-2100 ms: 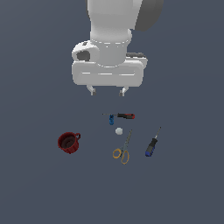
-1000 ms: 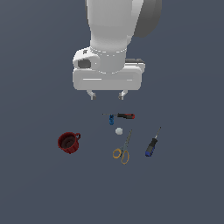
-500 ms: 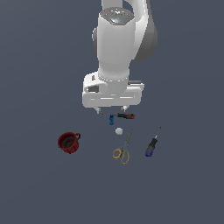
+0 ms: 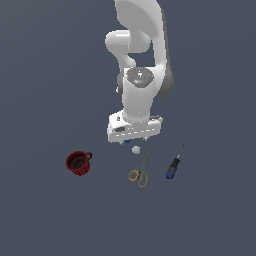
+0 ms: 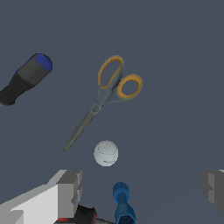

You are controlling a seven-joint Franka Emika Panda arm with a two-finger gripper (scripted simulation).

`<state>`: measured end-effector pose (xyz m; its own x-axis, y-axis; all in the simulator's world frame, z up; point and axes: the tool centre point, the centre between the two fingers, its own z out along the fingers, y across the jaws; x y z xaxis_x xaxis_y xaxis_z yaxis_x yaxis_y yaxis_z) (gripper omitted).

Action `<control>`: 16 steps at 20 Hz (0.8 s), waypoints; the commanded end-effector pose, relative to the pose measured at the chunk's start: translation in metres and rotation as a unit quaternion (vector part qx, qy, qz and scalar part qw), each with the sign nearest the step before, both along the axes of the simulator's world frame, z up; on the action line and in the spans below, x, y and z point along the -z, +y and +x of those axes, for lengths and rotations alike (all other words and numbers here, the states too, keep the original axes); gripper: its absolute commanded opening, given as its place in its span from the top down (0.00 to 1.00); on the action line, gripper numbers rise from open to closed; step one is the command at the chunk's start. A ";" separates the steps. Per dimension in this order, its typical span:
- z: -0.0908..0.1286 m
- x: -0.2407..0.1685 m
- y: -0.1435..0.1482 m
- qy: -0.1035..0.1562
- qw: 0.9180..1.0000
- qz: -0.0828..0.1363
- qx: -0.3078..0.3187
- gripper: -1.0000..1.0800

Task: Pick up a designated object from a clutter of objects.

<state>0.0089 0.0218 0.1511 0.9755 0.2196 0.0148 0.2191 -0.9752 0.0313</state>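
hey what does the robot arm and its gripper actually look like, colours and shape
The arm is glossy white with rounded, bulbous segments and dark grey joint bands; one joint cap carries small red marks. The gripper hangs from a boxy white block, and its fingers are squared, pale grey. No cables show.

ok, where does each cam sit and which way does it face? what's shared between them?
Exterior view: off the arm, above the scene and looking down at the floor; shows part of the white arm and its gripper low over the white ball, with the red mug on the view's left.
Wrist view: on the wrist, facing the floor close up; only the grey fingers show, spread apart.
Shared: white ball, yellow-handled scissors, blue-black-handled screwdriver.
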 end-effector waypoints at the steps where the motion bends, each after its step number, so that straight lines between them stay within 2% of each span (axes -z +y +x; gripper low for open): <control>1: -0.006 0.024 0.006 0.003 1.000 0.003 -0.011 0.04; 8: -0.022 0.066 0.017 0.009 0.999 0.010 -0.031 0.04; 16: -0.028 0.079 0.020 0.012 0.999 0.013 -0.037 0.04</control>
